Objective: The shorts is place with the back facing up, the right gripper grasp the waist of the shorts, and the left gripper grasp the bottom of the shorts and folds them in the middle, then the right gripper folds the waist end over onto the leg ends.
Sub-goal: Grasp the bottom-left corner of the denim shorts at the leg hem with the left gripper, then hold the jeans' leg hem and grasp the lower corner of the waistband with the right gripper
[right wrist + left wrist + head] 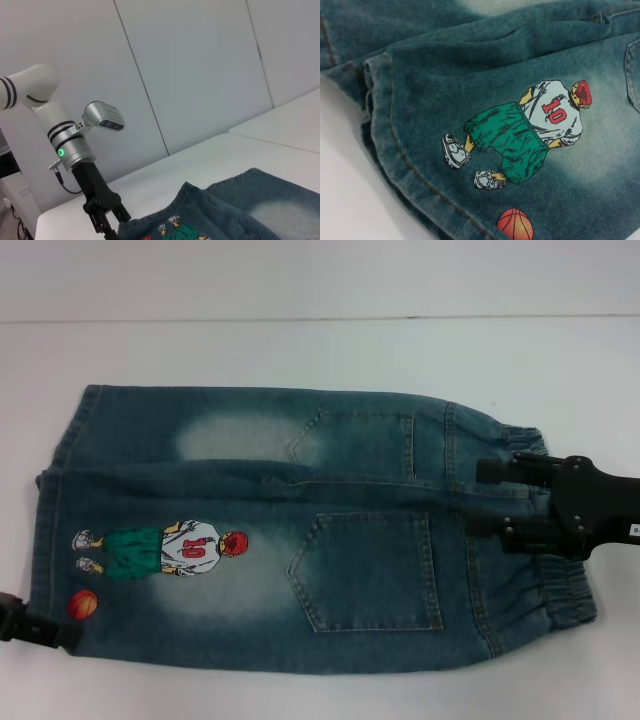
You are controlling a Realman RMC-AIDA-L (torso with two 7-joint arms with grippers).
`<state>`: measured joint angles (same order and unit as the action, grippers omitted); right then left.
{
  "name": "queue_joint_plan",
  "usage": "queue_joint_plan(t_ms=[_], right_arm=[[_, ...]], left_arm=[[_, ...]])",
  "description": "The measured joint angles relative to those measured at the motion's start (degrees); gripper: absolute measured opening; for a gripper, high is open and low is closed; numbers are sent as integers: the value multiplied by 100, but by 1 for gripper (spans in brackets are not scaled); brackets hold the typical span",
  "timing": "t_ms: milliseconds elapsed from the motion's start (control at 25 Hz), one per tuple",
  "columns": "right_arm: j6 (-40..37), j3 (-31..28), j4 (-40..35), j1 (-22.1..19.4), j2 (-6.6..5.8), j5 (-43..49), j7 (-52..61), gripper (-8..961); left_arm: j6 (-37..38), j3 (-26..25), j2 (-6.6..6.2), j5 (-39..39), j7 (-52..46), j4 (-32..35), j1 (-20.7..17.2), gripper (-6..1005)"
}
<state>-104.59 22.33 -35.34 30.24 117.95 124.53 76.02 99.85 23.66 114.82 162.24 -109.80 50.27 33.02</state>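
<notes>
The shorts (300, 530) lie flat on the table (300, 350), back up, waist (545, 540) to the right, hems (55, 500) to the left. The right gripper (495, 500) sits over the waist, fingers spread — it should close on the whole gathered band. The left gripper (45, 632) is at the near-left hem corner; it is open. Both should bite every layer before lifting together.

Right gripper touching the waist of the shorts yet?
Not touching yet. Head view: the right gripper fingers hover above the waist of the shorts, overlapping the elastic band.
</notes>
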Motion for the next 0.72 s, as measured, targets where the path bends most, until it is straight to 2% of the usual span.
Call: queue_joint_plan(t_ms=[120, 320, 720], right_arm=[[0, 0, 0, 0, 0, 0, 0, 831], [0, 0, 0, 0, 0, 0, 0, 831], [-13, 14, 0, 0, 0, 0, 0, 831]], left_arm=[[-10, 5, 0, 0, -80, 7, 4, 797], [-110, 16, -7, 0, -267, 2, 59, 565], [-112, 52, -50, 43, -352, -172, 152, 375]])
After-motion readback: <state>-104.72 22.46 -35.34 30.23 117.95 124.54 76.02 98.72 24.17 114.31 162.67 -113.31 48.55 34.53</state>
